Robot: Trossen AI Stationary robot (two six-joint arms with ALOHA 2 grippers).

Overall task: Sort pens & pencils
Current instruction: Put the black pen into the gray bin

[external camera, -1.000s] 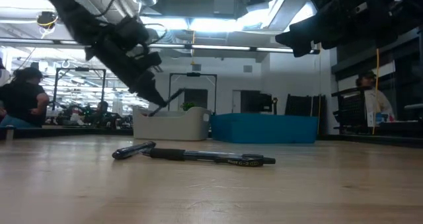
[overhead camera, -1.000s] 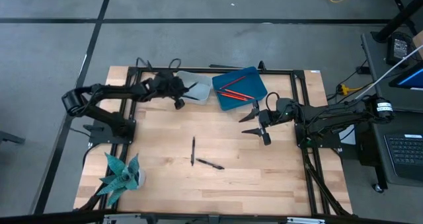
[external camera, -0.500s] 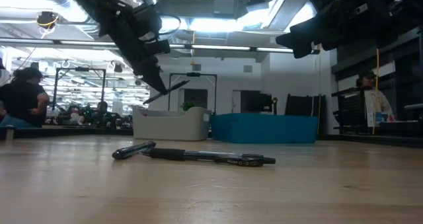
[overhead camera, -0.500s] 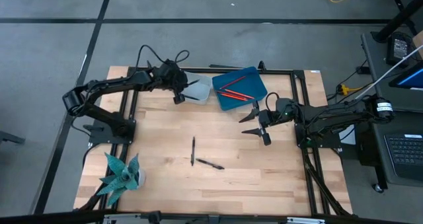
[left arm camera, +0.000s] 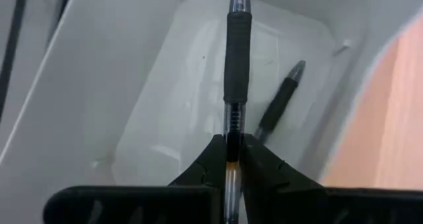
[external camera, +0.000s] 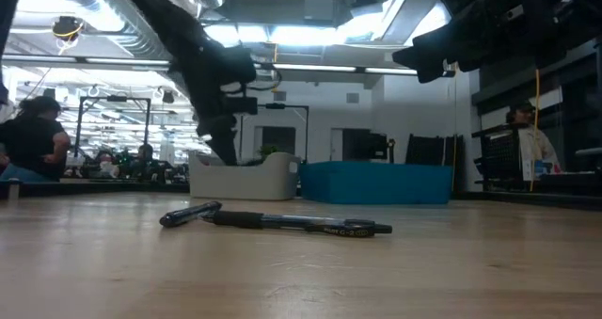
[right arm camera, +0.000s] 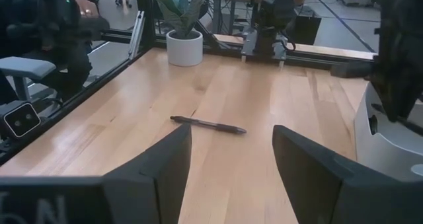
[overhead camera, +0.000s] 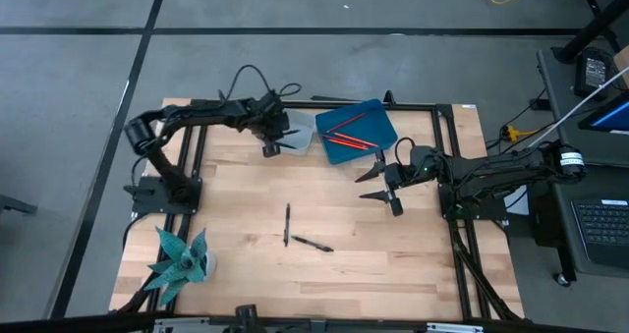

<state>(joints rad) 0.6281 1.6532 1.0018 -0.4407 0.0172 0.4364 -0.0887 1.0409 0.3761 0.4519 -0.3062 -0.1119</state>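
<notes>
Low in the frame, two black pens [overhead camera: 286, 224] lie on the bare tabletop [overhead camera: 236, 264] — one upright, one slanting. Right of centre, my right pincer [overhead camera: 377, 184] hovers with its fingers spread, holding nothing. At upper centre, my left pincer [overhead camera: 271, 137] clamps a pen [left arm camera: 236, 59] over the white bin [overhead camera: 300, 130], another pen [left arm camera: 280, 104] inside — the pencils [overhead camera: 346, 129] lie in the blue tray [overhead camera: 375, 118].

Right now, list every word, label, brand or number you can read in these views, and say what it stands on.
Nothing reads clearly.
Pale print on the barrel of the pen lying on the table, low view: too small and blurred to read.
Pen in the left gripper, over the white bin: no print shows.
Blue tray, pencils: no lettering shows.
</notes>
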